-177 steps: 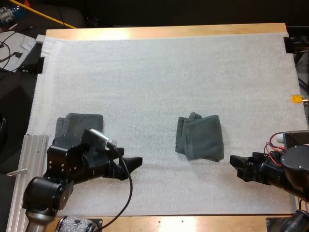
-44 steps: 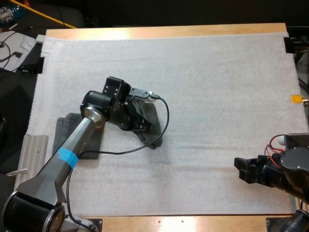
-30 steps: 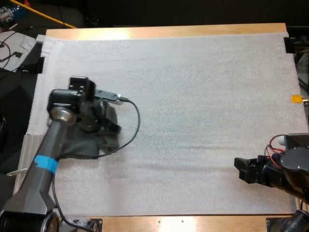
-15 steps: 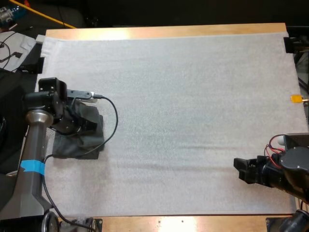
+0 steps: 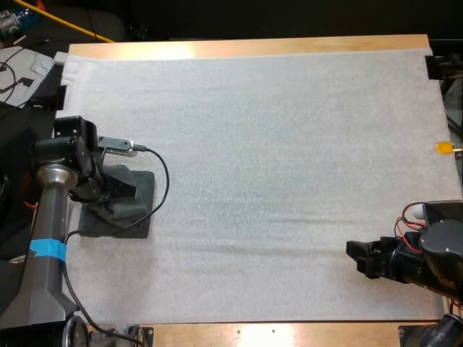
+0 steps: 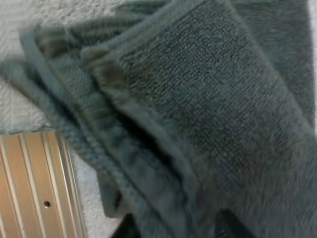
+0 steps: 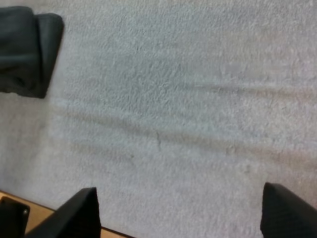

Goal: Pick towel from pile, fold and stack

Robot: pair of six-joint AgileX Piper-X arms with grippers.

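A folded dark grey-green towel (image 5: 137,201) lies on top of another folded one (image 5: 116,228) at the mat's left edge, forming a stack. My left gripper (image 5: 119,194) is down on the upper towel. In the left wrist view the towel (image 6: 198,99) bunches between the two dark fingertips, which press on its fold from both sides. My right gripper (image 5: 353,254) rests low over the mat near the front right, open with nothing between its fingers (image 7: 79,213). From the right wrist view the stack (image 7: 25,49) shows far off across the mat.
A ribbed metal rail (image 6: 34,183) runs beside the stack at the table's left edge. The white mat (image 5: 275,159) stretches bare between the stack and my right gripper. The wooden table edge (image 5: 253,48) borders the far side.
My left arm has carried the folded towel from the mat's middle to the left and lowered it onto the other folded towel. The right arm has stayed almost still.
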